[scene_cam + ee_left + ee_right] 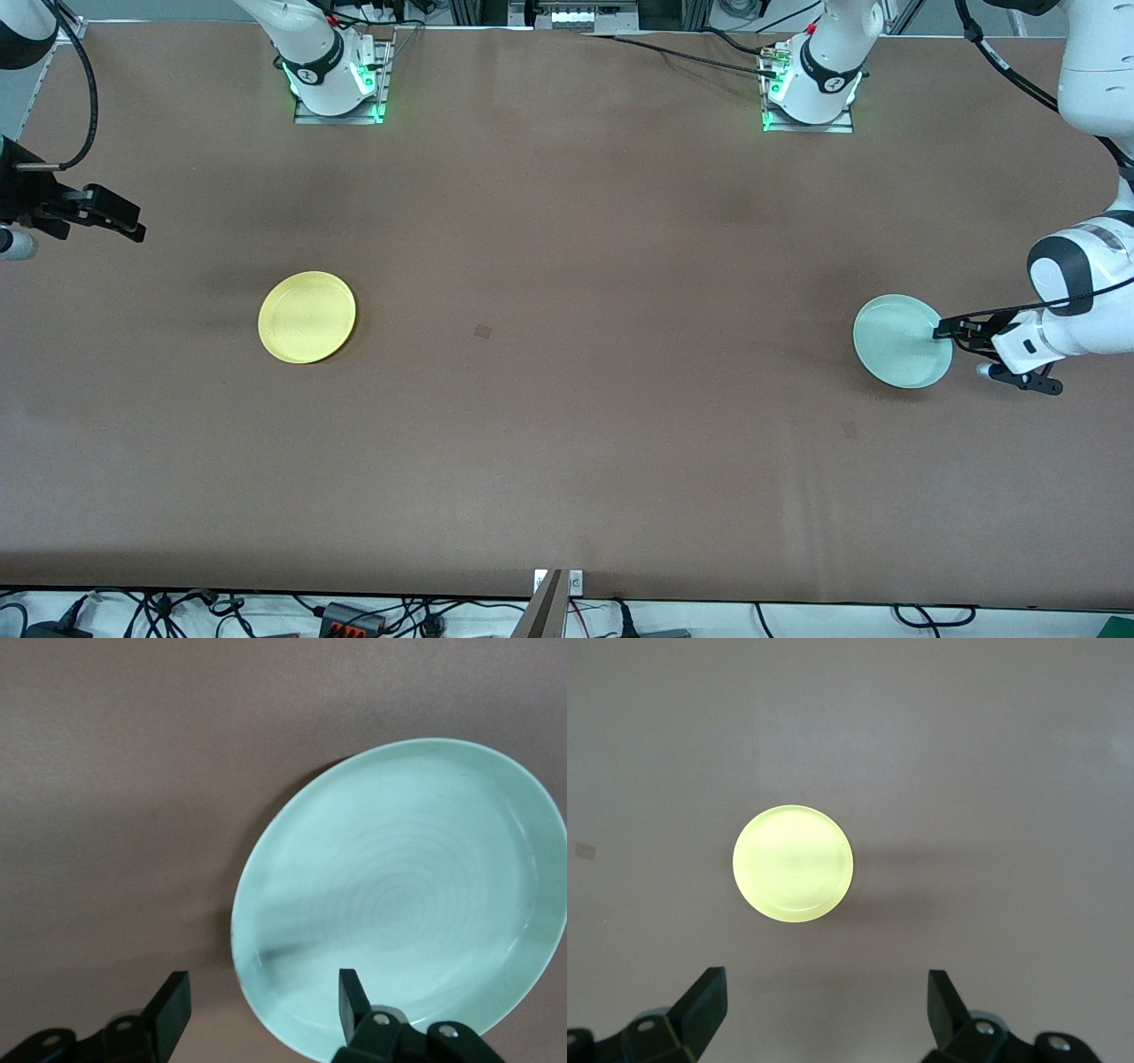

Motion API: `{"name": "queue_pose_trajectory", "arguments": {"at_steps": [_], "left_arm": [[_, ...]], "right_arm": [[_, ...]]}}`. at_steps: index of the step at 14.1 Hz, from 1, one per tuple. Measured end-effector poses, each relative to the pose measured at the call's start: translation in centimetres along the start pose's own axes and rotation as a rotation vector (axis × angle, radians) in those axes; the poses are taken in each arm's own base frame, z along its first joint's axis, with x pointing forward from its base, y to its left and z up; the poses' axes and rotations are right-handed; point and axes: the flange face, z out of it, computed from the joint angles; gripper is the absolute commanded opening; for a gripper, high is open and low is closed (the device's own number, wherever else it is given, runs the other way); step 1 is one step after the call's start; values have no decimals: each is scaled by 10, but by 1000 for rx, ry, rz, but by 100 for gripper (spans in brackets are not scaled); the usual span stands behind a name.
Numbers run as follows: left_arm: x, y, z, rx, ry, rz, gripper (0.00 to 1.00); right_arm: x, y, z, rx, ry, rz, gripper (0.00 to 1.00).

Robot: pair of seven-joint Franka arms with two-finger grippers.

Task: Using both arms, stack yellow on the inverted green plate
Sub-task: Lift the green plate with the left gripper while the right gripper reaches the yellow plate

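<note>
The yellow plate (pixel 306 317) lies hollow side up on the brown table toward the right arm's end; it also shows in the right wrist view (pixel 793 863). The pale mint-green plate (pixel 899 341) lies hollow side up toward the left arm's end. My left gripper (pixel 950 340) is open and low at that plate's edge. In the left wrist view the left gripper (pixel 263 985) has the green plate's (pixel 399 895) rim between its fingers, one finger over the plate and one outside it. My right gripper (pixel 131 225) is open and empty, raised over the table's end, away from the yellow plate; it also shows in its own wrist view (pixel 824 981).
The arm bases (pixel 337 84) (pixel 811 89) stand along the table's edge farthest from the front camera. A small dark mark (pixel 483 331) is on the cloth between the plates, nearer the yellow one. Cables hang below the table's near edge (pixel 549 592).
</note>
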Motion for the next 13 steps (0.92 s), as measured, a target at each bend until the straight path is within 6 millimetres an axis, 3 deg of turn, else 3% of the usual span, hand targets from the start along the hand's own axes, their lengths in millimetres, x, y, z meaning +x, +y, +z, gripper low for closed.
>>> {"name": "queue_pose_trajectory", "arguments": {"at_steps": [2,4,8,9,13], "left_arm": [[-2,-5,11,-32,11,2,67],[-2,-7,19,-33,14,7,53],[1,-8,21,-28,20,24,8],[2,-9,19,-25,25,31,2],[5,-9,13,-20,34,42,1]], "right_arm": [[3,-3,8,0,-15,-5,100],[7,-4,17,0,-30,-7,100],[11,-2,41,-3,-82,-11,100],[11,-2,55,-2,-110,-10,100],[23,4,118,-1,-200,0,100]]}}
